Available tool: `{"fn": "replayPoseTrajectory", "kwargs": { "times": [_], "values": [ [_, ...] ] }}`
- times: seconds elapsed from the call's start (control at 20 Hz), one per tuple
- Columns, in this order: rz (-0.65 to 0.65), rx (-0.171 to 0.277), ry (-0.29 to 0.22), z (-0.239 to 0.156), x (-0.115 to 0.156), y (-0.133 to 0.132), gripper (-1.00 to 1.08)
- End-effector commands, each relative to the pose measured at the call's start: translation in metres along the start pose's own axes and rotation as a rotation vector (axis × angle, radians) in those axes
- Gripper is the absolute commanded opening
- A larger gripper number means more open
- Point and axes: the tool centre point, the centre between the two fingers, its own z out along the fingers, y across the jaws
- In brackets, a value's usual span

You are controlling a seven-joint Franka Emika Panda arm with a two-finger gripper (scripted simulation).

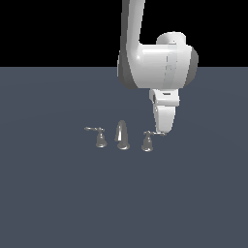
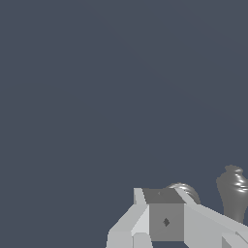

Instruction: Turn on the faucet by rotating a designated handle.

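The gripper [image 1: 162,130] rests at the lever tip of the handle [image 1: 148,140], beside the faucet [image 1: 122,135]; its opening cannot be made out.

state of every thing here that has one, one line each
gripper: lowered onto the lever tip of the handle; open or shut cannot be told
handle: upright on the exterior view's right, lever pointing toward the gripper
twin handle: upright, untouched, lever pointing to the exterior view's left
spout: upright between the two handles, no water visible
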Motion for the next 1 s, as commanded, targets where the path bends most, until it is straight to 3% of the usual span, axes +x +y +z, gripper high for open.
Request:
{"fn": "replayPoseTrajectory", "kwargs": {
  "times": [0.0,0.4,0.5,0.95],
  "values": [
    [0.001,0.0,0.0,0.0,0.004,0.006,-1.0],
    [0.003,0.0,-0.001,0.0,0.017,0.032,-1.0],
    [-0.007,0.008,-0.003,0.0,0.009,0.025,-1.0],
    [-0.001,0.003,-0.002,0.0,0.006,0.057,-1.0]
  ]
}}
